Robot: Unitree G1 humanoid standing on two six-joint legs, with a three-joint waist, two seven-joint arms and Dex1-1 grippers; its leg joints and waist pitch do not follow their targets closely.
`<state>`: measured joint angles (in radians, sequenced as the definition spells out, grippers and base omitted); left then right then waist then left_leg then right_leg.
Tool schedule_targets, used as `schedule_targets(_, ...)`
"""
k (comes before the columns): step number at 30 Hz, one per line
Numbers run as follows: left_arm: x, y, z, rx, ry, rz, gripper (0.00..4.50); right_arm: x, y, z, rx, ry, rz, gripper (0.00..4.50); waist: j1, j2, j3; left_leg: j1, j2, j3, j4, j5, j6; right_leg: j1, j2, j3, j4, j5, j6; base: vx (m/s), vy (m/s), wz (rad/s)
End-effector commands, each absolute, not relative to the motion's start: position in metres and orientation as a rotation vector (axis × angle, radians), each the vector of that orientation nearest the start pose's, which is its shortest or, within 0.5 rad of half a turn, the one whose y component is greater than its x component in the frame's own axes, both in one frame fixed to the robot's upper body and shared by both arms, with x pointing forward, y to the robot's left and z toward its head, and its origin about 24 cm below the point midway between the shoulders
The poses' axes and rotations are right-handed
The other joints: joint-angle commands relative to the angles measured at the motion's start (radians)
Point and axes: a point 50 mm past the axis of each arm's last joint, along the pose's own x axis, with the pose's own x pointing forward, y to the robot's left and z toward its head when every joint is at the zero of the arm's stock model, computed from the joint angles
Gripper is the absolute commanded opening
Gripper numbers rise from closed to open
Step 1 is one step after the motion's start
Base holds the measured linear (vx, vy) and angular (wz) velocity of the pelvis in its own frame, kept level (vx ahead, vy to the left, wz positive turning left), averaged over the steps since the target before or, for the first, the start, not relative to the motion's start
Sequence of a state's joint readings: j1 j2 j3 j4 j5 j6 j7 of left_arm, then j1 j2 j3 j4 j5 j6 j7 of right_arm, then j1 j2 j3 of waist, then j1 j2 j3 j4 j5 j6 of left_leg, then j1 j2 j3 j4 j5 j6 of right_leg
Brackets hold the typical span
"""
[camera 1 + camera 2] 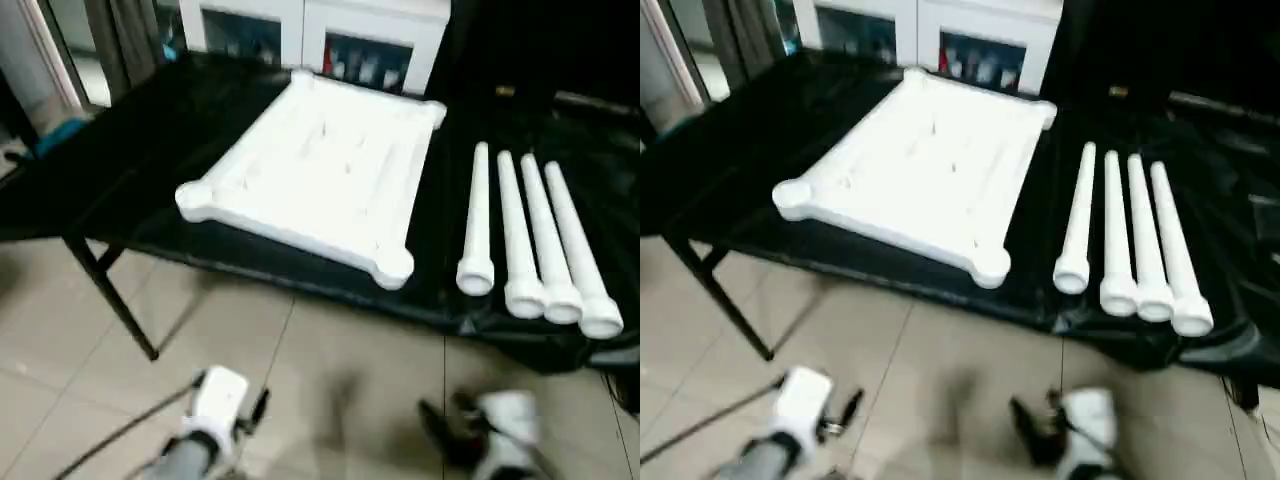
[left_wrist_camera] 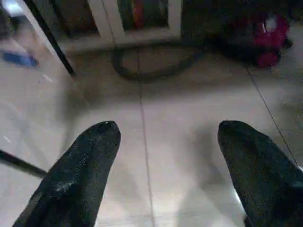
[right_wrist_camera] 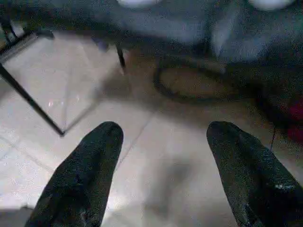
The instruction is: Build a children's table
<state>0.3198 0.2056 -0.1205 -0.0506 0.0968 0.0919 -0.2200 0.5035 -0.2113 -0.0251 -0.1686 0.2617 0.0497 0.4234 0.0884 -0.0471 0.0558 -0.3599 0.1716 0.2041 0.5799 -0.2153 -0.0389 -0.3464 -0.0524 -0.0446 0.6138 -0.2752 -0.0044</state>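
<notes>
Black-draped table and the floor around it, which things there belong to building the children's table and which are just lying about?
For the job:
- white plastic rectangular tabletop, ribbed underside up
- four white tapered tube legs, side by side to its right

Just lying about:
- black-draped table bearing the parts
- white cabinet with glass doors behind
- dark hose loop on the floor tiles
- red and dark machine on the floor

I am seeing no writing, label, brand or number that can be read anywhere here (the shapes behind the cabinet's (image 1: 330,30) glass doors are coming through as mere coloured blurs).
</notes>
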Motion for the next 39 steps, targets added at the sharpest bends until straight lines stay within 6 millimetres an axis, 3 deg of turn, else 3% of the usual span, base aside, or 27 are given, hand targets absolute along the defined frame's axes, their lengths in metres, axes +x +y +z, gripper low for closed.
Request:
schedule_targets(1,0.175,0.17,-0.007,0.216,0.367,-0.266,3.84,0.139,-0.198,0.009,0.096,0.296,0.286,3.17,-0.001,0.008,-0.023,0.009,0.093,-0.05,-0.082,-0.22,0.072,0.01,-0.101,0.064,-0.084,-0.005,-0.144,0.0,0.0,0.0)
schedule_targets(2,0.176,0.172,0.004,0.221,0.346,-0.254,3.84,0.14,-0.2,0.02,0.08,0.267,0.278,3.17,-0.001,0.014,-0.023,0.01,0.092,-0.052,-0.083,-0.225,0.064,0.009,-0.1,0.063,-0.085,-0.029,-0.141,0.0,0.0,0.0)
schedule_targets(8,0.209,0.179,0.088,0.188,0.044,-0.15,3.84,0.177,-0.209,0.094,0.068,-0.018,0.147,3.17,-0.004,0.01,-0.025,0.017,0.08,-0.052,-0.08,-0.209,0.029,0.006,-0.092,0.062,-0.083,-0.058,-0.105,0.0,0.0,0.0)
schedule_targets(11,0.226,0.177,0.107,0.185,-0.06,-0.159,3.84,0.198,-0.206,0.097,0.051,-0.021,0.123,3.17,-0.006,0.007,-0.025,0.017,0.074,-0.05,-0.077,-0.204,0.004,0.003,-0.089,0.062,-0.086,-0.093,-0.084,0.0,0.0,0.0)
schedule_targets(14,0.25,0.177,0.123,0.201,-0.129,-0.146,3.84,0.226,-0.196,0.096,0.039,0.016,0.166,3.17,-0.01,0.009,-0.043,0.018,0.065,-0.054,-0.067,-0.112,-0.012,0.011,-0.08,0.058,-0.063,0.028,-0.082,0.0,0.0,0.0)
schedule_targets(16,0.264,0.176,0.119,0.185,-0.082,-0.128,3.84,0.243,-0.19,0.096,0.072,0.006,0.156,3.17,-0.009,0.0,-0.051,0.016,0.059,-0.047,-0.053,-0.01,0.003,0.011,-0.081,0.059,-0.046,0.191,-0.105,0.0,0.0,0.0)
schedule_targets(18,0.274,0.174,0.113,0.232,-0.057,-0.092,3.84,0.258,-0.185,0.095,0.068,0.015,0.146,3.17,-0.007,-0.003,-0.052,0.012,0.059,-0.046,-0.051,0.002,0.008,0.015,-0.085,0.06,-0.043,0.209,-0.114,0.0,0.0,0.0)
schedule_targets(19,0.278,0.168,0.108,0.21,-0.047,-0.104,3.84,0.267,-0.185,0.092,0.067,0.045,0.118,3.17,-0.002,-0.018,-0.055,0.007,0.056,-0.04,-0.047,0.006,0.033,0.024,-0.096,0.066,-0.043,0.213,-0.117,0.0,0.0,0.0)
schedule_targets(20,0.279,0.168,0.108,0.208,-0.047,-0.106,3.84,0.267,-0.186,0.092,0.067,0.047,0.116,3.17,0.002,-0.015,-0.058,0.004,0.053,-0.037,-0.043,0.005,0.051,0.028,-0.108,0.071,-0.044,0.217,-0.124,0.0,0.0,0.0)
schedule_targets(21,0.281,0.164,0.105,0.234,-0.046,-0.112,3.84,0.272,-0.184,0.092,0.102,0.042,0.102,3.17,0.016,-0.016,-0.057,0.045,0.049,0.014,-0.011,-0.076,-0.037,-0.013,-0.074,0.13,-0.061,0.122,-0.095,0.0,0.0,0.0)
schedule_targets(22,0.282,0.162,0.102,0.256,-0.046,-0.116,3.84,0.276,-0.182,0.092,0.128,0.034,0.094,3.17,0.019,-0.03,-0.058,0.019,0.036,0.012,-0.008,-0.095,-0.05,0.013,-0.072,0.154,-0.063,0.102,-0.085,-0.01,0.031,-0.34)
schedule_targets(23,0.284,0.158,0.1,0.248,-0.035,-0.113,3.84,0.279,-0.181,0.094,0.124,0.031,0.099,3.17,0.047,-0.039,-0.061,0.012,0.025,0.004,0.028,-0.163,-0.035,0.022,-0.101,0.218,-0.081,0.101,-0.078,-0.01,0.031,-0.34)
schedule_targets(24,0.285,0.156,0.102,0.252,-0.047,-0.103,3.84,0.281,-0.179,0.095,0.115,0.028,0.106,3.17,0.06,-0.039,-0.06,0.006,0.023,-0.008,0.053,-0.184,-0.017,0.027,-0.124,0.255,-0.093,0.099,-0.084,-0.001,0.089,-0.48)
schedule_targets(25,0.287,0.154,0.104,0.247,-0.057,-0.094,3.84,0.283,-0.178,0.096,0.103,0.029,0.11,3.17,0.08,-0.049,-0.052,-0.038,0.008,-0.045,0.118,-0.219,-0.001,0.052,-0.165,0.337,-0.12,0.075,-0.089,0.0,0.177,-0.5)
schedule_targets(26,0.291,0.154,0.108,0.235,-0.058,-0.082,3.84,0.285,-0.178,0.098,0.112,0.027,0.109,3.17,0.091,-0.039,-0.058,-0.072,0.021,-0.105,0.12,-0.146,-0.003,0.071,-0.158,0.341,-0.098,0.178,-0.125,0.0,0.177,-0.5)
schedule_targets(27,0.291,0.154,0.108,0.235,-0.058,-0.082,3.84,0.285,-0.178,0.098,0.112,0.027,0.109,3.17,0.077,-0.007,-0.073,-0.019,0.021,-0.094,0.026,-0.033,-0.023,0.027,-0.014,0.255,-0.042,0.315,-0.099,-0.008,0.201,-0.49)
schedule_targets(28,0.293,0.153,0.11,0.214,-0.062,-0.087,3.84,0.287,-0.179,0.098,0.104,0.032,0.098,3.17,0.057,-0.012,-0.082,-0.012,0.017,-0.1,-0.012,0.094,0.046,0.026,0.014,0.174,0.005,0.407,-0.102,-0.019,0.205,-0.24)
schedule_targets(29,0.295,0.153,0.114,0.211,-0.071,-0.099,3.84,0.288,-0.18,0.098,0.117,0.043,0.089,3.17,-0.015,0.021,-0.1,0.1,0.074,-0.166,0.015,0.626,0.204,-0.116,0.015,0.052,0.076,0.148,-0.044,-0.019,0.205,-0.24)
schedule_targets(30,0.296,0.153,0.115,0.221,-0.067,-0.106,3.84,0.289,-0.18,0.098,0.126,0.049,0.083,3.17,-0.015,0.021,-0.1,0.1,0.074,-0.166,0.015,0.626,0.204,-0.116,0.015,0.052,0.076,0.148,-0.044,-0.021,0.216,-0.05)
schedule_targets(31,0.299,0.153,0.117,0.236,-0.071,-0.115,3.84,0.29,-0.179,0.099,0.122,0.048,0.08,3.17,-0.003,0.02,-0.071,0.009,0.073,-0.112,-0.032,0.563,0.069,-0.06,0.002,0.013,0.047,0.091,-0.025,-0.052,0.199,0.06)
schedule_targets(32,0.301,0.152,0.118,0.261,-0.074,-0.123,3.84,0.29,-0.178,0.1,0.117,0.046,0.086,3.17,-0.017,0.007,-0.068,0.018,0.049,-0.104,-0.034,0.35,-0.003,-0.044,-0.027,0.022,0.006,0.082,-0.024,-0.052,0.199,0.06)
schedule_targets(33,0.302,0.153,0.118,0.293,-0.067,-0.128,3.84,0.29,-0.177,0.098,0.107,0.047,0.086,3.17,-0.027,-0.023,-0.08,0.026,0.035,-0.108,-0.01,0.293,-0.022,-0.031,-0.053,0.038,-0.016,0.134,-0.04,-0.063,0.141,0.06)
schedule_targets(34,0.303,0.152,0.12,0.307,-0.077,-0.134,3.84,0.289,-0.176,0.096,0.105,0.051,0.083,3.17,-0.018,-0.016,-0.064,0.019,0.03,-0.094,-0.02,0.173,-0.05,-0.034,-0.069,0.047,-0.033,0.101,-0.058,-0.083,0.084,0.01)
schedule_targets(35,0.303,0.15,0.121,0.307,-0.083,-0.145,3.84,0.288,-0.175,0.093,0.116,0.058,0.083,3.17,-0.021,-0.023,-0.059,0.008,0.033,-0.093,-0.035,-0.024,-0.067,-0.017,-0.092,0.061,-0.047,0.032,-0.094,-0.083,0.084,0.01)
schedule_targets(36,0.303,0.149,0.122,0.314,-0.083,-0.152,3.84,0.287,-0.173,0.09,0.124,0.07,0.086,3.17,-0.024,-0.052,-0.056,0.007,0.04,-0.089,-0.047,-0.172,-0.069,-0.016,-0.1,0.063,-0.064,-0.065,-0.108,-0.101,0.049,0.01)
schedule_targets(38,0.304,0.148,0.123,0.297,-0.084,-0.15,3.84,0.289,-0.171,0.086,0.135,0.084,0.088,3.17,-0.026,-0.035,-0.046,0.028,0.045,-0.088,-0.055,-0.368,-0.08,-0.042,-0.108,0.065,-0.079,-0.252,-0.104,-0.081,0.002,0.04)
schedule_targets(39,0.304,0.149,0.123,0.286,-0.077,-0.136,3.84,0.29,-0.169,0.086,0.136,0.088,0.094,3.17,-0.036,-0.018,-0.043,0.032,0.046,-0.1,-0.061,-0.506,-0.099,-0.041,-0.11,0.061,-0.087,-0.365,-0.084,-0.071,-0.018,0.05)
